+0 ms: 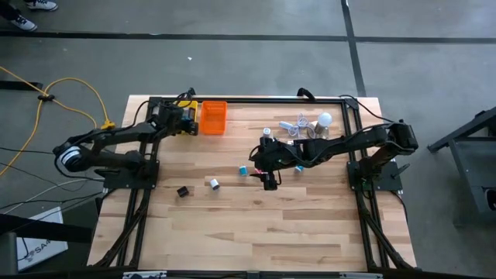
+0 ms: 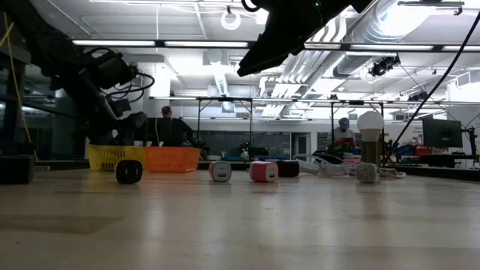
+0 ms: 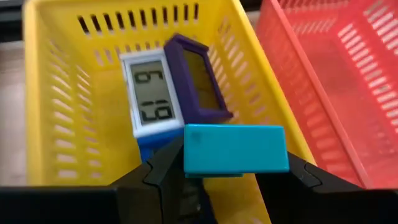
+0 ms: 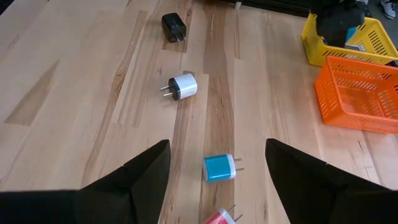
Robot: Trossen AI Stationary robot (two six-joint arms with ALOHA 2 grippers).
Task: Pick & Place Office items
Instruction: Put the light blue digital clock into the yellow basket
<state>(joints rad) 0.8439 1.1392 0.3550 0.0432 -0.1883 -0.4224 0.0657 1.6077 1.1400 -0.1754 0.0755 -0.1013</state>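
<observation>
Teal block [image 3: 235, 149] clamped between the left gripper's [image 3: 233, 177] fingers, above the yellow basket [image 3: 93, 124] that holds two small displays [image 3: 152, 93]. Orange basket [image 1: 213, 118] adjoins it. Right gripper [image 4: 214, 165], jaws wide and empty, hovers above the blue plug [image 4: 219, 167]; white plug [image 4: 183, 86] and black plug [image 4: 173, 27] lie farther off on the table [image 1: 256, 225].

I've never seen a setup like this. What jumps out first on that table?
The left gripper is shut on a teal block above a yellow basket that holds two small digital clocks, next to an orange basket at the table's far edge. Mid-table, the right gripper hangs open over a blue plug adapter.
</observation>
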